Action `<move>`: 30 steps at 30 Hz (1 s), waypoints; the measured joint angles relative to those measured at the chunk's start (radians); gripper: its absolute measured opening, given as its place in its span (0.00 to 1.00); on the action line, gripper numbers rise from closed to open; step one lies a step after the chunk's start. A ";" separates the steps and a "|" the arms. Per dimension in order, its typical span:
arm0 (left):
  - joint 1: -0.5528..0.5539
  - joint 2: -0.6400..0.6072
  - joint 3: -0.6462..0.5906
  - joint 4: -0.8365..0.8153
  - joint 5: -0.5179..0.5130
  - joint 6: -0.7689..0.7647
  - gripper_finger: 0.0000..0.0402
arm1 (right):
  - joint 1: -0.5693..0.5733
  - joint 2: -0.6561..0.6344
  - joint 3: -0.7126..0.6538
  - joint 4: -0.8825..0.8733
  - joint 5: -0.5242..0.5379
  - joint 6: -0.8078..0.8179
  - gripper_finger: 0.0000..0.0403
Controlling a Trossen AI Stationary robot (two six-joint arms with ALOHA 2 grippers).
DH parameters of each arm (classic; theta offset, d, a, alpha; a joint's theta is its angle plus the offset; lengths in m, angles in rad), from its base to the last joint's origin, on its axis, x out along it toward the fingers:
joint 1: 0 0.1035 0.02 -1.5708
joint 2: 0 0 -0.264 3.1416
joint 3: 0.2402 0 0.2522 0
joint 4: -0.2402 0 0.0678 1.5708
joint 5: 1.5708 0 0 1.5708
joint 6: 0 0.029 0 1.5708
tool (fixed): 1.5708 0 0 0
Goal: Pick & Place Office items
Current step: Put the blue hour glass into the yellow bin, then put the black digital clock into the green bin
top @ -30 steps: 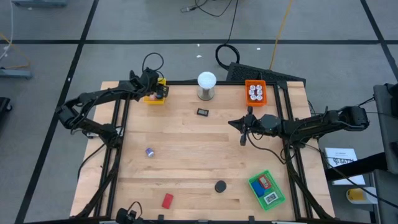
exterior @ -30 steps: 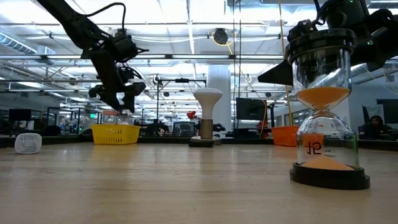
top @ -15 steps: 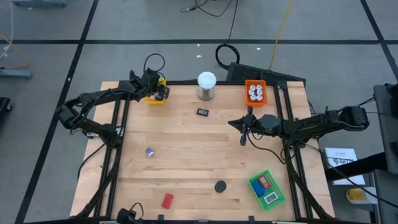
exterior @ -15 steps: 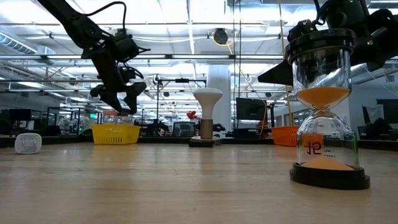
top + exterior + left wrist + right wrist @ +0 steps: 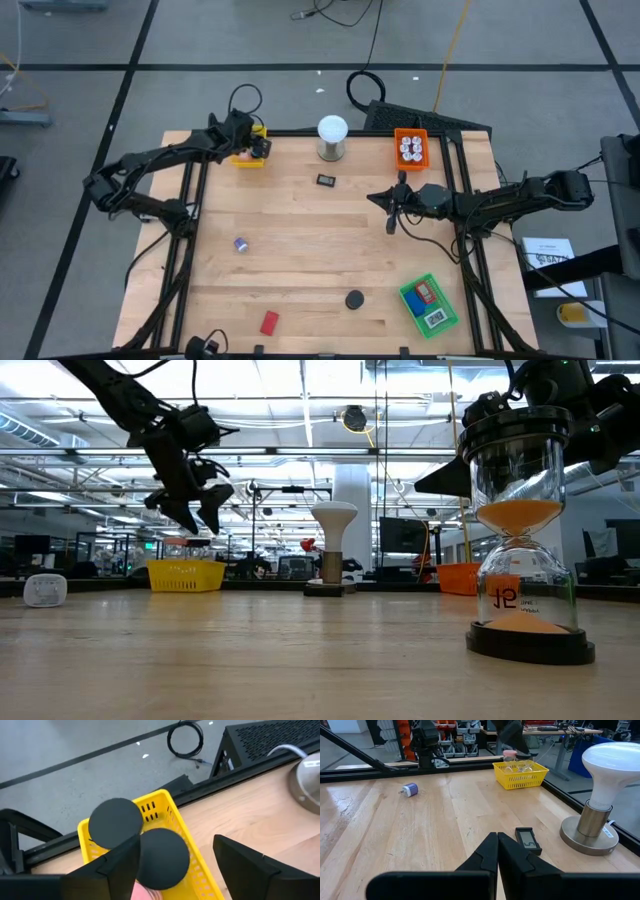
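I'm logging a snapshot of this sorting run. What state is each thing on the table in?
Left claw: open, above the yellow tray.
Yellow tray: holds two black round pieces.
Right claw: shut, empty, mid-table.
Orange tray: holds whitish pieces.
Green tray: holds red and blue blocks.
Hourglass: upright, sand in both bulbs.

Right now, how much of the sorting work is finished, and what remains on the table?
Done: round black pieces lie in the yellow tray, and the orange tray and green tray also hold items. In hand: nothing; the left gripper hangs open above the yellow tray, the right gripper waits shut mid-table. Left: small black device, purple bit, hourglass, red block.
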 joint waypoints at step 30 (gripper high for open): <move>-0.530 -0.109 -0.442 0.758 0.221 0.184 0.07 | -0.020 0.016 0.000 0.002 0.008 0.057 0.03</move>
